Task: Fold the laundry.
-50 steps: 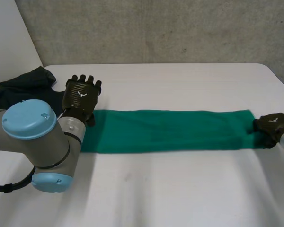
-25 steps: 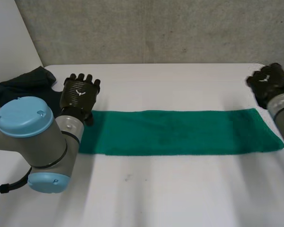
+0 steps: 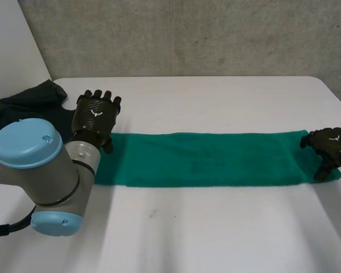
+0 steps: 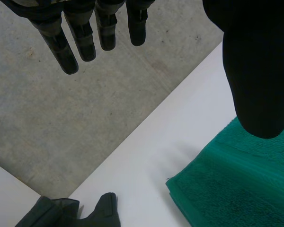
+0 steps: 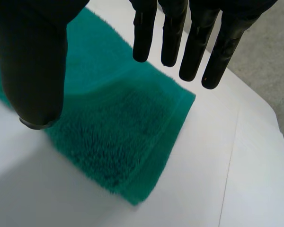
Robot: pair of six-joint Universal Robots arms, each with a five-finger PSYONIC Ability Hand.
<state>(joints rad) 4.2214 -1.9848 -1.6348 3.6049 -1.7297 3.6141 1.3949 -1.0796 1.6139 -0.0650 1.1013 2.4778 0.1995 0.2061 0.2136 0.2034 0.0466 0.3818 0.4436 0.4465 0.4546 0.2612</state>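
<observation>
Well, the towel [image 3: 204, 158] lies flat in a long strip across the surface [image 3: 216, 227]. My left hand [image 3: 96, 116] hovers at its left end, by the far corner, fingers [image 4: 80, 40] straight and released, grasping nothing. My right hand [image 3: 329, 145] is over the right end, fingers [image 5: 196, 47] likewise straight above that corner, thumb apart, nothing held. A dark cloth [image 3: 28, 102] sits bunched beside my left arm, apart from the towel.

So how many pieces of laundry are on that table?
2. A green towel lies stretched flat across the middle of the table; a dark garment is bunched at its far left corner, partly behind the left arm, which may hide more.
</observation>
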